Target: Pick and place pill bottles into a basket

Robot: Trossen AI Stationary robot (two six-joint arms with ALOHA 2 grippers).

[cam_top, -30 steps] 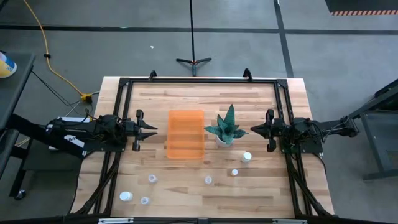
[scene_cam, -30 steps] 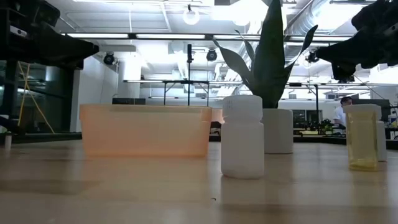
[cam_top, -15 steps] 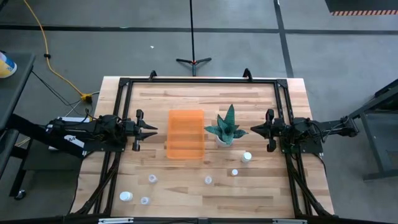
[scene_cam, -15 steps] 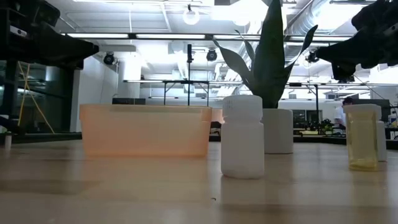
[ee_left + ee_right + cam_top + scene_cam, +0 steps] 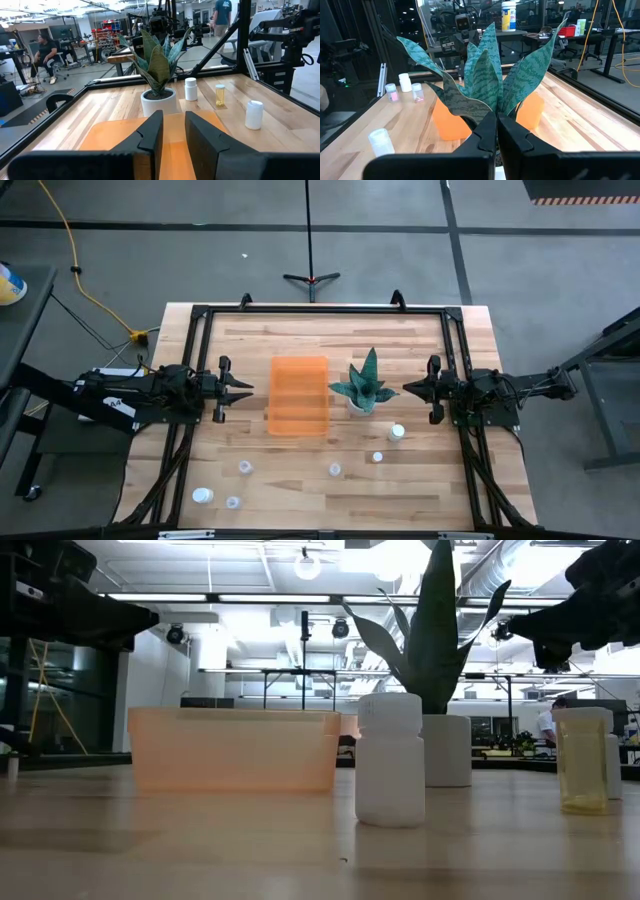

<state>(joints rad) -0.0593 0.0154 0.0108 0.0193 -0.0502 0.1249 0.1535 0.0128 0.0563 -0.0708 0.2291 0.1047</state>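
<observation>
Translucent orange ribbed plastic basket (image 5: 298,395) sits mid-desk between both waiting arms. Left gripper (image 5: 243,387) jaws slightly released; right gripper (image 5: 411,389) jaws clenched. Small white pill bottles (image 5: 334,470) scattered near the front edge.

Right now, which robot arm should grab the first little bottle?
Probably the right. The right gripper waits beside the plant, and the nearest pill bottle stands just below it. The left gripper hangs farther from that bottle.
</observation>
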